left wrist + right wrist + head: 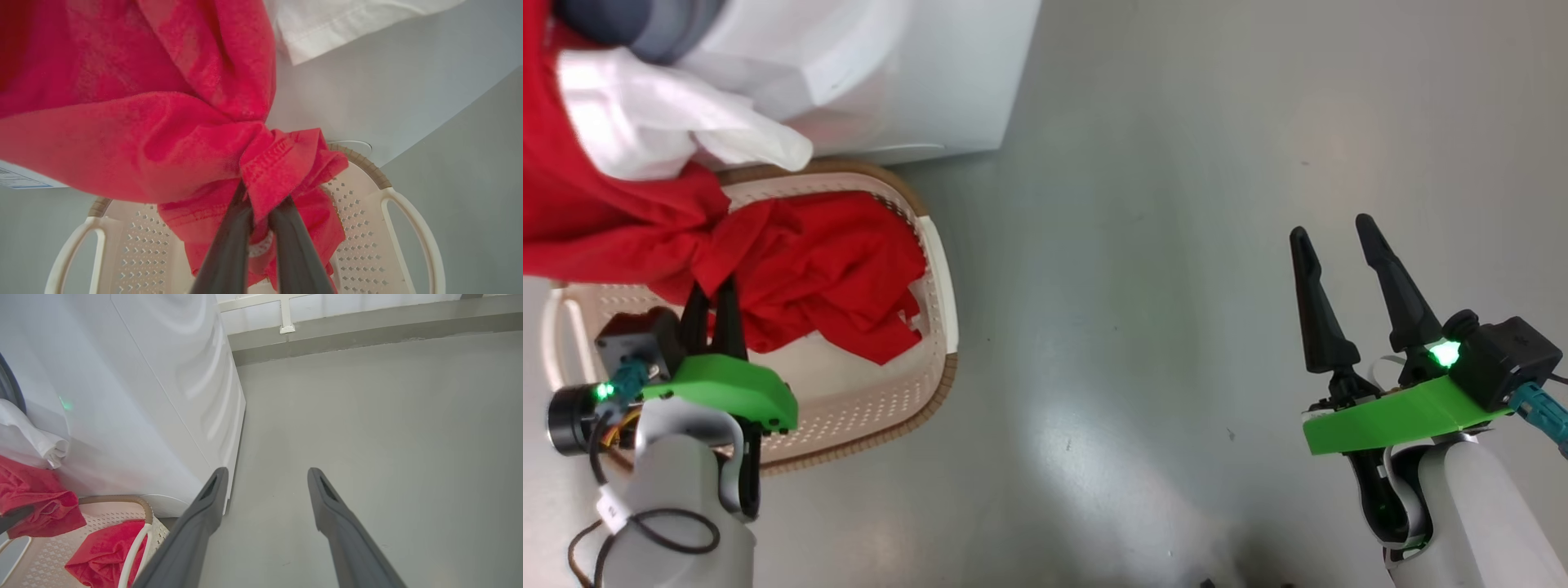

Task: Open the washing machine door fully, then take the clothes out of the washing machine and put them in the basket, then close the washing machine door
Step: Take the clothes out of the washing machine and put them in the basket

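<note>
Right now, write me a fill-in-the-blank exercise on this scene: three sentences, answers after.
1. The left gripper grips ____ cloth.
2. The right gripper hangs ____, holding nothing.
3. More of that cloth lies in the ____.
Missing words: red; open; basket.

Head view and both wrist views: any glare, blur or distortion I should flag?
Head view: sharp, with a pale sheen of glare on the floor. Left wrist view: the clothes close to the lens look soft. Right wrist view: wide-angle bowing along the edges of the washing machine, and a faint green reflection on its front.
</note>
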Tool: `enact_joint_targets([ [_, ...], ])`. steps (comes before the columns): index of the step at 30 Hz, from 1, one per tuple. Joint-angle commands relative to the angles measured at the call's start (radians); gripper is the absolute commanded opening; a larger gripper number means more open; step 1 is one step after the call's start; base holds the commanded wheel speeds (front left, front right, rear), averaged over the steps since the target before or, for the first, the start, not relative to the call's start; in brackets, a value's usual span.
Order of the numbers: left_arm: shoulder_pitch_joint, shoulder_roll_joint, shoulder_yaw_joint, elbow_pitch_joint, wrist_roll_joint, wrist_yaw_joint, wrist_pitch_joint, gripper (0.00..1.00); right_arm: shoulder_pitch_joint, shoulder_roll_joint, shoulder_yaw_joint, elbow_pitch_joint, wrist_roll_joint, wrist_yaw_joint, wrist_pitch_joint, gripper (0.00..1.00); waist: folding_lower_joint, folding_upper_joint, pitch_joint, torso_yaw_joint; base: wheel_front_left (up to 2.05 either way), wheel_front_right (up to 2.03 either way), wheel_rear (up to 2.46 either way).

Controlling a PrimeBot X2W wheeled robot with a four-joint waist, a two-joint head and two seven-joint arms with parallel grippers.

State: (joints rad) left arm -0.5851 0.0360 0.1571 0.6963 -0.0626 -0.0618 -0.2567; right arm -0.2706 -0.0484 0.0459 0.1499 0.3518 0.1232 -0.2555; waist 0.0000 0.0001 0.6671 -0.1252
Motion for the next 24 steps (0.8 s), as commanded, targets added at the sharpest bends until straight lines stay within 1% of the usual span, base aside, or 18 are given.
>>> enact_joint_targets([
  [1,0.001,0.030,0.027,0.003,0.011,0.006,-0.005,0.10,0.007,-0.002,0.024,-0.023,0.005,0.008,-0.006,1.00,0.0000,-0.0001,0.021,-0.018,0.00,0.00,0.00],
  [3,-0.014,0.034,0.029,0.038,0.019,0.012,-0.005,0.14,0.006,-0.002,0.025,-0.024,0.006,0.008,-0.006,1.00,0.0000,-0.0001,0.029,-0.022,0.00,0.00,0.00],
  [4,-0.023,0.036,0.031,0.055,0.019,0.015,-0.005,0.17,0.004,-0.002,0.026,-0.024,0.007,0.008,-0.006,1.00,0.0000,-0.0001,0.032,-0.023,0.00,0.00,0.00],
  [6,-0.037,0.038,0.037,0.077,0.019,0.019,-0.005,0.27,0.003,-0.002,0.027,-0.023,0.008,0.008,-0.006,1.00,0.0000,-0.0001,0.035,-0.025,0.00,0.00,0.00],
  [10,-0.055,0.037,0.045,0.086,0.019,0.024,-0.005,0.40,-0.001,-0.002,0.029,-0.022,0.007,0.008,-0.006,1.00,0.0000,-0.0001,0.036,-0.026,0.00,0.00,0.00],
  [12,-0.056,0.036,0.047,0.086,0.019,0.024,-0.005,0.49,-0.001,-0.002,0.028,-0.022,0.005,0.008,-0.006,1.00,0.0000,-0.0001,0.034,-0.024,0.00,0.00,0.00],
  [13,-0.055,0.035,0.047,0.086,0.019,0.024,-0.005,0.58,-0.001,-0.002,0.028,-0.022,0.004,0.008,-0.006,1.00,0.0000,-0.0001,0.032,-0.023,0.00,0.00,0.00],
  [14,-0.053,0.034,0.048,0.085,0.019,0.023,-0.005,0.80,-0.001,-0.002,0.027,-0.022,0.003,0.008,-0.006,1.00,0.0000,-0.0001,0.030,-0.021,0.00,0.00,0.00],
  [16,-0.048,0.032,0.048,0.083,0.018,0.022,-0.005,1.00,0.000,-0.002,0.025,-0.021,0.000,0.008,-0.006,1.00,0.0000,-0.0001,0.026,-0.017,0.00,0.00,0.00],
  [24,-0.010,0.020,0.062,0.042,-0.007,0.009,-0.005,1.00,0.008,-0.002,0.018,-0.016,-0.013,0.008,-0.006,1.00,0.0000,-0.0001,-0.005,0.005,0.00,0.00,0.00],
])
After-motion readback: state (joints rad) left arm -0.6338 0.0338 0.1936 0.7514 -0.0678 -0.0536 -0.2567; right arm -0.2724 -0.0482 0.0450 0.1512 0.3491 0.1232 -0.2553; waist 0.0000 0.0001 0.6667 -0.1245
